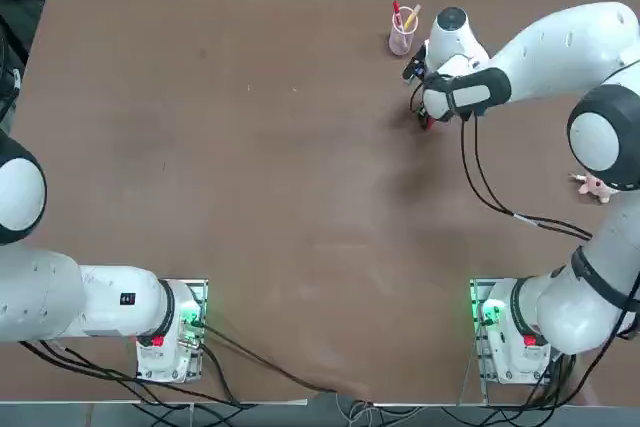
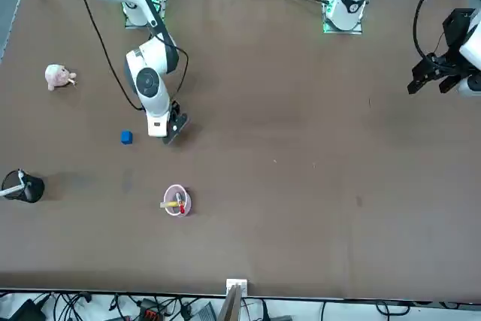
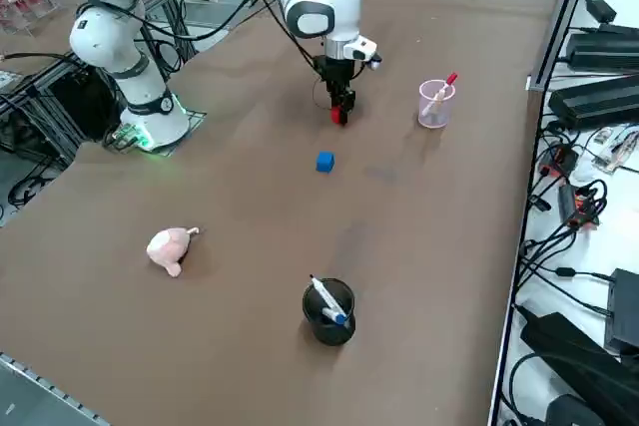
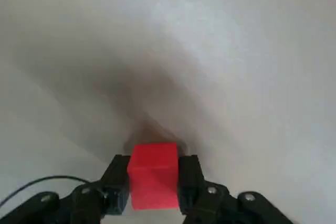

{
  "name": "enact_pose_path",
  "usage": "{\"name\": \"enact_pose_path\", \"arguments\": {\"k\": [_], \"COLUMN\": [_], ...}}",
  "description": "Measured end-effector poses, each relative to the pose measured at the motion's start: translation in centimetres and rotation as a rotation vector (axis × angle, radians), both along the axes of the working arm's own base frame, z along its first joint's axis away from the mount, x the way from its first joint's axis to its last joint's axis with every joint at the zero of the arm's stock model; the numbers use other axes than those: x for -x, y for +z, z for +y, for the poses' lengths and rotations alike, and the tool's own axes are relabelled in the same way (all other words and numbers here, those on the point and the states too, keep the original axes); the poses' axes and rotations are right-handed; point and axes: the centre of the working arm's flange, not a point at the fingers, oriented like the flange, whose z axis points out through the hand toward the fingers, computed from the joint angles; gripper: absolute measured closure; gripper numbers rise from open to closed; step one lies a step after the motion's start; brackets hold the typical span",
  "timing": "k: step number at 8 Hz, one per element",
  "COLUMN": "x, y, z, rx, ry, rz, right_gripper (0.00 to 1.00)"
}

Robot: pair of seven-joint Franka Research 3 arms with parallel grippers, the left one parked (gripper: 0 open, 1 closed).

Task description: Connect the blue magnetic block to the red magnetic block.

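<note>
Clamped between the right gripper's fingers, the red magnetic block could slip if lifted abruptly.

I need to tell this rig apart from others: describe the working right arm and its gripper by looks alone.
The right arm has glossy white rounded shells with dark grey bands at the joints. Loose black cables trail from the wrist. Its base glows green with a red spot. The right gripper has black fingers with round screws.

Even bright overhead light, soft shadows on table; wrist view washed out, blurred
</note>
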Motion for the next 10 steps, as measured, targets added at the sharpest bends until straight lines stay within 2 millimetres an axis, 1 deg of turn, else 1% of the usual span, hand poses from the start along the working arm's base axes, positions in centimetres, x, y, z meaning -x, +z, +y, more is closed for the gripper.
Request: {"name": "enact_pose_path", "arguments": {"k": [1,2,5,7,9,10], "x": [-0.2,-0.4,-0.2,-0.3,-0.9,-1.3], "y": [0.5,1.4,4.2,4.4,4.0,3.7], "z": [0.2,0.4,0.1,-1.0,-3.1,-4.5], "rx": [-0.003,0.001,0.058,0.100,0.131,0.143], "ry": [-0.089,-0.227,-0.775,-1.147,-1.497,-1.654], "rz": [-0.022,-0.042,-0.089,-0.128,-0.166,-0.166], "right_gripper": [0.52,0.52,0.52,0.52,0.52,0.52]}}
